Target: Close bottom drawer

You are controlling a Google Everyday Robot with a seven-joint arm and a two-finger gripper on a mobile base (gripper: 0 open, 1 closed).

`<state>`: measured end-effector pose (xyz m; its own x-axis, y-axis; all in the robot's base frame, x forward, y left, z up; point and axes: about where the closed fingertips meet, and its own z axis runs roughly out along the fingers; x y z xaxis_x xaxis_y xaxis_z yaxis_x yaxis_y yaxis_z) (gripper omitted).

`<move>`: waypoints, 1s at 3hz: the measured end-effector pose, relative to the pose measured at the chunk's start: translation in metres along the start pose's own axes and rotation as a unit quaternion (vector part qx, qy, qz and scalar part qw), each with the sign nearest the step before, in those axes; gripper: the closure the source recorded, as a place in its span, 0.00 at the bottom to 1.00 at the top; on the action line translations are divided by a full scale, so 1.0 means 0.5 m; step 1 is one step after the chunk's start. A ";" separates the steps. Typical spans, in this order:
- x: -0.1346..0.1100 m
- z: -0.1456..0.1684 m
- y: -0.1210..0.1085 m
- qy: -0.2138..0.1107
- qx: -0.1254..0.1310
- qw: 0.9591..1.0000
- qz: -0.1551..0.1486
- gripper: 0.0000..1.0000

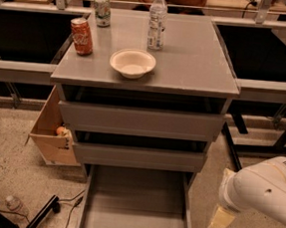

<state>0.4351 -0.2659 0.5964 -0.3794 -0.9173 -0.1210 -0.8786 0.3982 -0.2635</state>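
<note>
The bottom drawer (135, 205) of the grey cabinet is pulled far out toward me. Its grey floor and thin side walls show, and it looks empty. Its front is cut off by the lower edge of the view. The two higher drawers (141, 121) stand slightly out above it. My gripper (222, 220) hangs from the white arm (264, 189) at the lower right. It is low over the floor, just outside the drawer's right wall and apart from it.
On the cabinet top (187, 65) stand a white bowl (132, 62), an orange can (82, 35), a green can (102, 10) and a water bottle (157, 20). A cardboard box (51, 133) leans at the cabinet's left. A bottle (15, 206) and cables lie on the floor at the lower left.
</note>
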 end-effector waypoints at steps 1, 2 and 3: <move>0.016 0.125 0.025 -0.020 -0.010 1.000 -0.009 0.00; 0.025 0.239 0.044 -0.036 -0.020 0.999 -0.022 0.17; 0.036 0.332 0.061 -0.046 -0.033 0.998 -0.025 0.41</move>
<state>0.4494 -0.2693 0.4273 -0.3090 -0.9303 -0.1975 -0.9141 0.3479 -0.2085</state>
